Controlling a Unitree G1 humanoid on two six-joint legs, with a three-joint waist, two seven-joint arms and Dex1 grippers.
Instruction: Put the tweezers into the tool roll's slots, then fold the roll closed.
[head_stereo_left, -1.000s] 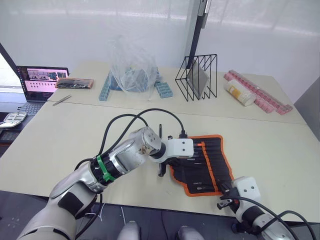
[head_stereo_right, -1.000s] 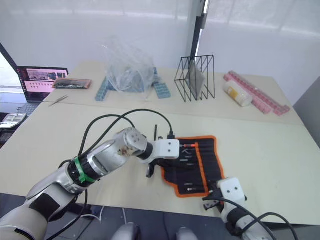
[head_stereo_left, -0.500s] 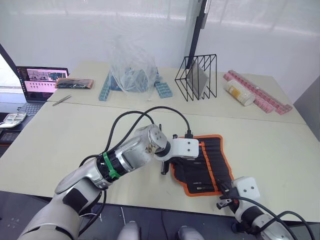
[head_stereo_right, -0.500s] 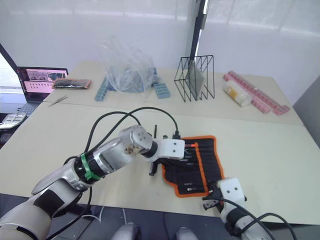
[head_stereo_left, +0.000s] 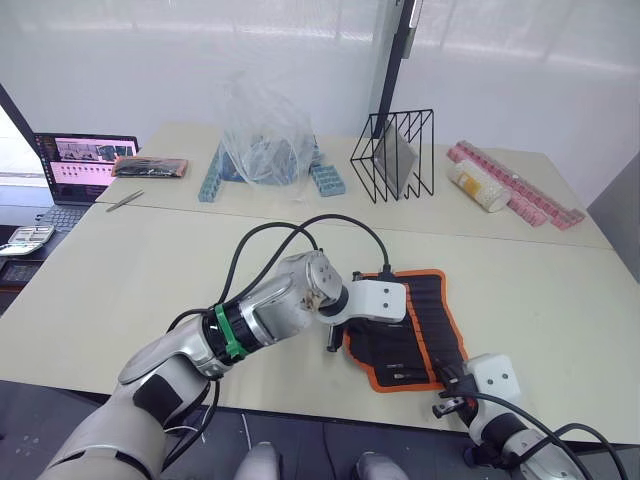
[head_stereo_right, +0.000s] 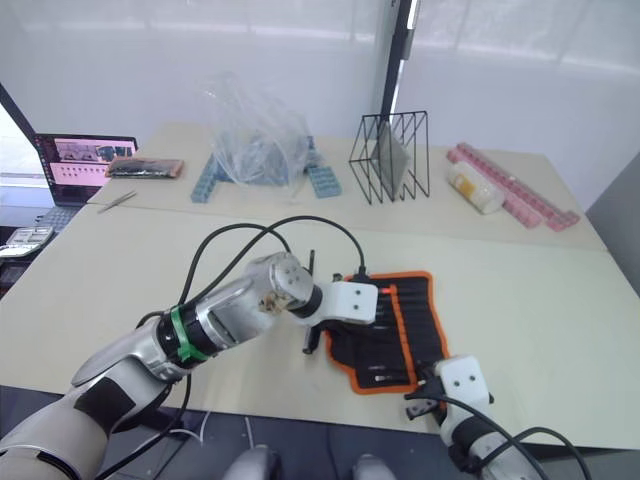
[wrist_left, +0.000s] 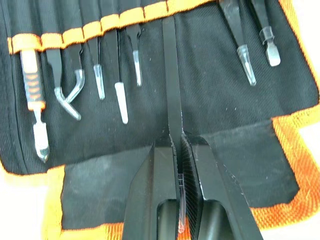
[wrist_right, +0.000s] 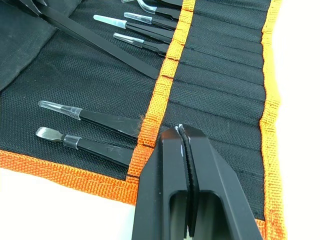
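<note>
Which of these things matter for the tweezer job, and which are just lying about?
Job: roll, slots, tweezer gripped in left tool, right tool at the roll's near edge.
Lying about: laptop, silver tweezer, plastic bag, wire rack, pink trays.

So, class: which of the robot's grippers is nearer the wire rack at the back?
Left. The left gripper is at the tool roll's near-left edge; the right gripper is at its front corner, farther from the wire rack.

Black tool roll (head_stereo_left: 410, 330) with orange edging, lying open and flat near the front edge of the table; thin black tweezers (wrist_left: 170, 85) with its tip at the orange strip of the slots (wrist_left: 107, 22), other tools already tucked in beside it
</note>
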